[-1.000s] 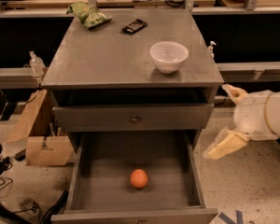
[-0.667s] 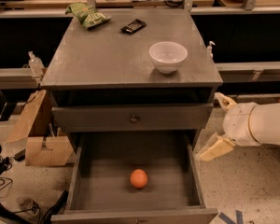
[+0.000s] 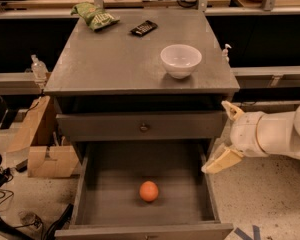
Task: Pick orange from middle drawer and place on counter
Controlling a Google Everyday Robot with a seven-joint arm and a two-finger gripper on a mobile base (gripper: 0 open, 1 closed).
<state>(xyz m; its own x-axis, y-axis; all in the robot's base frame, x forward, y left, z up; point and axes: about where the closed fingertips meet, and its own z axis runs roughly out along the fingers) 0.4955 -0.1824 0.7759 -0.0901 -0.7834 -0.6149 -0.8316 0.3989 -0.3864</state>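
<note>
The orange [image 3: 149,191] lies on the flat floor of the open middle drawer [image 3: 106,170], near its middle front. The gripper [image 3: 225,134] is at the right, just outside the drawer's right wall, above and to the right of the orange. Its two cream fingers are spread apart and hold nothing: one finger [image 3: 232,110] points up by the cabinet's right edge, the other [image 3: 221,160] points down over the drawer's right rim. The counter [image 3: 120,59] is the grey top of the cabinet above.
A white bowl [image 3: 180,60] stands on the counter at the right front. A green snack bag [image 3: 94,15] and a dark flat object [image 3: 143,28] lie at its back. The shut top drawer front [image 3: 142,127] is above the open drawer. Cardboard [image 3: 37,139] lies on the floor at left.
The gripper and arm have moved left, closer to the drawer's right wall. The orange and bowl have not moved.
</note>
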